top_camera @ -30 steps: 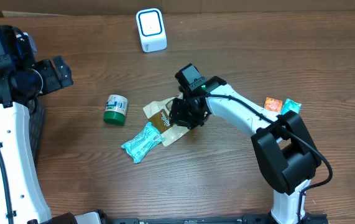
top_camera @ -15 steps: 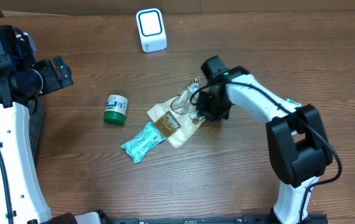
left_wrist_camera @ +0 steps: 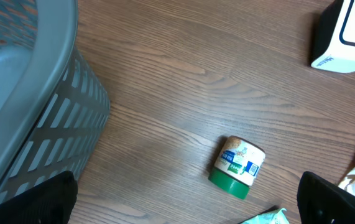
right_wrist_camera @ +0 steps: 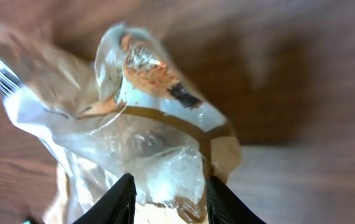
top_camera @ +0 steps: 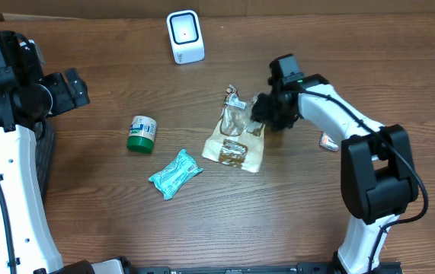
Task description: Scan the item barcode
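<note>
the snack bag (top_camera: 235, 135), clear on top and brown below, lies near the middle of the tabletop (top_camera: 293, 221), its crumpled upper end turned toward the right end effector (top_camera: 266, 116). in the right wrist view its two fingers (right_wrist_camera: 122, 200) stand a narrow way apart with the bag's edge between them; whether they press it i cannot tell. the white scanner (top_camera: 184, 36) stands at the far edge, well apart from the bag. the left end effector (top_camera: 71, 89) hangs wide open over the left side, holding nothing, near a grey basket (left_wrist_camera: 34, 106). a green-lidded jar (top_camera: 142, 133) and a teal packet (top_camera: 176, 173) lie left of the bag.
</note>
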Controlling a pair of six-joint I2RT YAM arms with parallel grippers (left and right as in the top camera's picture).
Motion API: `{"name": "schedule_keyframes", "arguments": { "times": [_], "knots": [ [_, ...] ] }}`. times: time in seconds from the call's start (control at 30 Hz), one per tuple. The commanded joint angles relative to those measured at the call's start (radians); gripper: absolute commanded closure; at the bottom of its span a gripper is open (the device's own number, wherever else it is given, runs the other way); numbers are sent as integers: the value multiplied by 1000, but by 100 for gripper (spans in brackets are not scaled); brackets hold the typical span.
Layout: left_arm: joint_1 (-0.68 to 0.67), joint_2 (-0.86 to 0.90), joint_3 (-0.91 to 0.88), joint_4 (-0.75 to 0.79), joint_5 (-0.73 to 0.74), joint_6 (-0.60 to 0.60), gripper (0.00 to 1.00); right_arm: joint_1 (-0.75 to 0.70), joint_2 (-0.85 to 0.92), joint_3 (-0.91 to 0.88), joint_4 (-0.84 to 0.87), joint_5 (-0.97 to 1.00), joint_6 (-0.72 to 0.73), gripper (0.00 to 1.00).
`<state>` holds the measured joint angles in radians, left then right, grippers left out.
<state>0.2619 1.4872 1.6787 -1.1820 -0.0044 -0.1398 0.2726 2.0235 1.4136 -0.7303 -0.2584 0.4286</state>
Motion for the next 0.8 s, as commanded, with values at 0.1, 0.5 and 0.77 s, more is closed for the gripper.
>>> {"name": "schedule_keyframes", "arguments": {
  "times": [0.1,0.5,0.77],
  "knots": [
    [0,-15,-1,4,-5,5,0,-79,-3,0,21,-170,-201,60],
    [0,-15,-1,4,-5,5,0,-104,-54,3,-57,-331,-251,60],
    [-1,-14,-1,35,10,-15,1,-109,-181,33,-142,-314,-252,60]
  ]
}}
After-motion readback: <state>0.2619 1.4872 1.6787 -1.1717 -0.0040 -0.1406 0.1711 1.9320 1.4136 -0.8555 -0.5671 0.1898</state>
